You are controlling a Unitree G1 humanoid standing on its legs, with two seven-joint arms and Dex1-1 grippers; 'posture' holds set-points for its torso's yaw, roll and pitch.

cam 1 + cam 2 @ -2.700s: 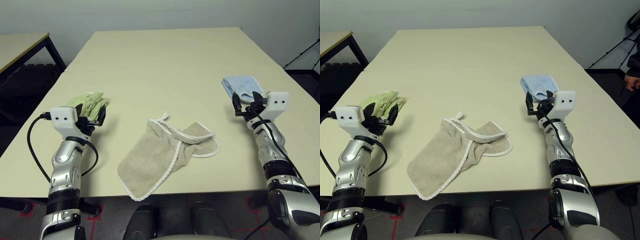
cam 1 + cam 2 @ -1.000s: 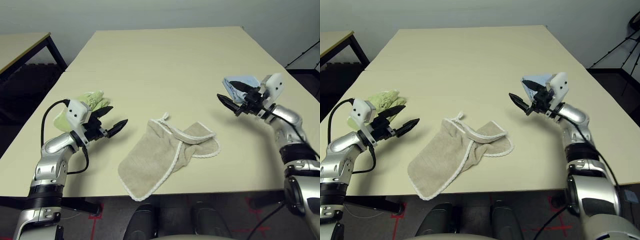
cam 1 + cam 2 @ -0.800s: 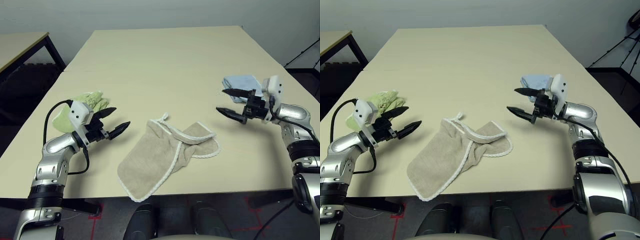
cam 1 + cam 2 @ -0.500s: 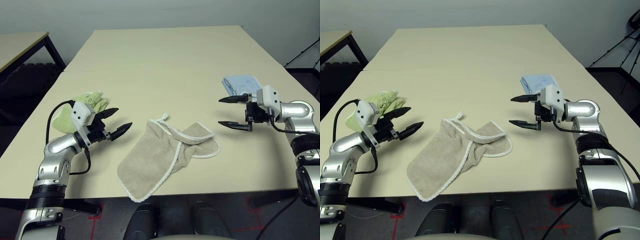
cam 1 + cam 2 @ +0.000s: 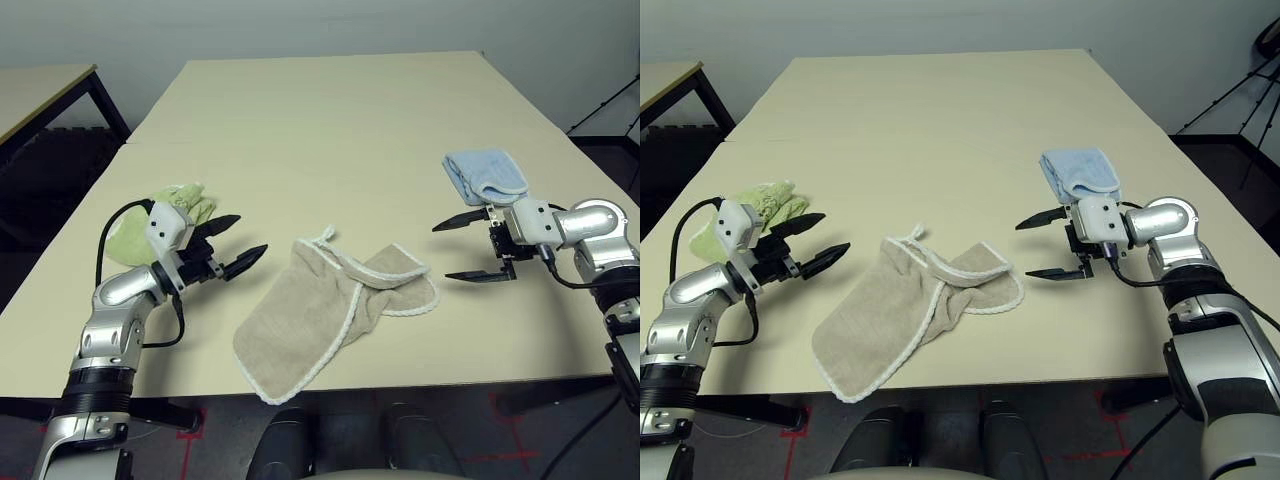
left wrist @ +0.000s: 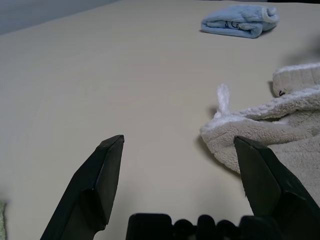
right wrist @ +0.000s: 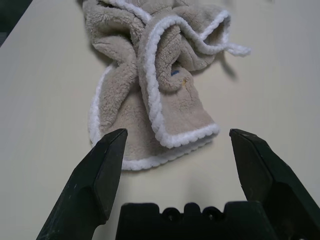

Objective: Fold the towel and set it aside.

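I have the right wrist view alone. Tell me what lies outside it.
Observer: The left gripper hangs open on the left side of the crumpled beige terry towel with white edging, touching nothing.
Operator: Report other cloths.
Observer: A folded light blue cloth lies on the table beyond the right gripper, which is open too.
Operator: And by the left arm.
Observer: A bunched pale green cloth sits just behind that gripper.
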